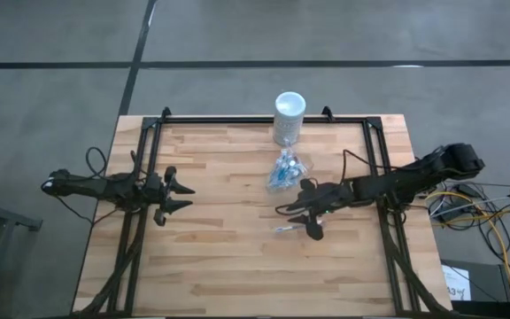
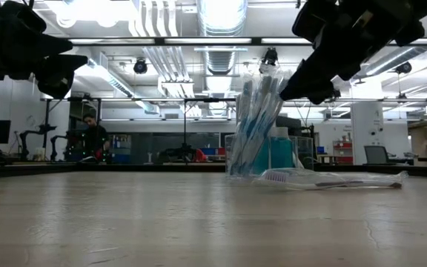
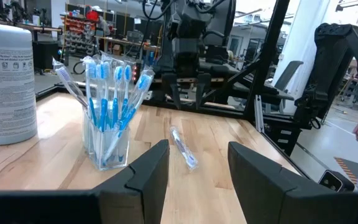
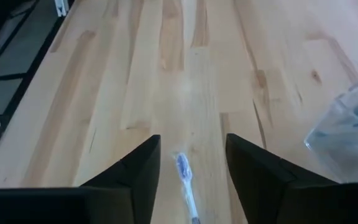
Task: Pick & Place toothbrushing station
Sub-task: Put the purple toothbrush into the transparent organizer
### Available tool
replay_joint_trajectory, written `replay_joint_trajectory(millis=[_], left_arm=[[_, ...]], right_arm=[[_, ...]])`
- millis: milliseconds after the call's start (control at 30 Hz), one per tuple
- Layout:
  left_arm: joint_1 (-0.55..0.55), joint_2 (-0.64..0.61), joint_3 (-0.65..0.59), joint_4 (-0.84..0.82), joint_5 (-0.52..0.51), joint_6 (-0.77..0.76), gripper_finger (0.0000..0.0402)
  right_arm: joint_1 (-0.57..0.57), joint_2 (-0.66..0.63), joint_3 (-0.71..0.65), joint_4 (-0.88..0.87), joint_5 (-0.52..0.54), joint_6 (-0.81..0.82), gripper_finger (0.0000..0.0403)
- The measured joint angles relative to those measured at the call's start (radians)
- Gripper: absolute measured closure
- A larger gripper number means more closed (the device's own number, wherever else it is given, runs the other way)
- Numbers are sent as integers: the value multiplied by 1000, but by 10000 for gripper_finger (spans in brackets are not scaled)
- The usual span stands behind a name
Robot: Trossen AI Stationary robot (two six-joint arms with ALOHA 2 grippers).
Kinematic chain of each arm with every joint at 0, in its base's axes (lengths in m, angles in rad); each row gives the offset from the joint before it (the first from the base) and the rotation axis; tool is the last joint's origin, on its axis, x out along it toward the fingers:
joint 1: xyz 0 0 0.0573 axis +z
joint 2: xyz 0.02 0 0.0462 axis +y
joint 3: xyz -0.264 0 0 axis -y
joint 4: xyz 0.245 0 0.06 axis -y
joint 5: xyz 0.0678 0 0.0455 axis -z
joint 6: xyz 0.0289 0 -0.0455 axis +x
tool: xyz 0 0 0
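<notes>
Right gripper (image 1: 309,221), fingers apart, hovers over 1 seemingly wrapped toothbrush (image 4: 186,185) beside the cup (image 1: 284,171).

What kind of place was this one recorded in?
Most likely a robotics lab or workshop: exposed ceiling ducts and strip lights overhead, other arm rigs on frames behind the wooden table, and a person at a bench in the background.

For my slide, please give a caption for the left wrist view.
Clear cup full of toothbrushes beside a white cylinder; one toothbrush lies on the table under the open right gripper.
</notes>
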Motion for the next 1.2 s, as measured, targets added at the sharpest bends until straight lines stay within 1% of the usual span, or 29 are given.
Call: replay_joint_trajectory(millis=[133, 233, 400, 700, 1000, 1200], left_arm=[[0, 0, 0, 0, 0, 0, 232], [0, 0, 0, 0, 0, 0, 231], [0, 0, 0, 0, 0, 0, 232], [0, 0, 0, 0, 0, 0, 231], [0, 0, 0, 0, 0, 0, 232], [1, 0, 0, 0, 0, 0, 231]], right_arm=[[3, 17, 0, 5, 0, -16, 217], [8, 51, 0, 4, -1, -18, 212], [23, 122, -1, 6, -3, -19, 211], [33, 248, -2, 95, -4, -55, 211], [33, 323, -2, 175, -7, -51, 211], [33, 364, -2, 201, -33, -41, 212]])
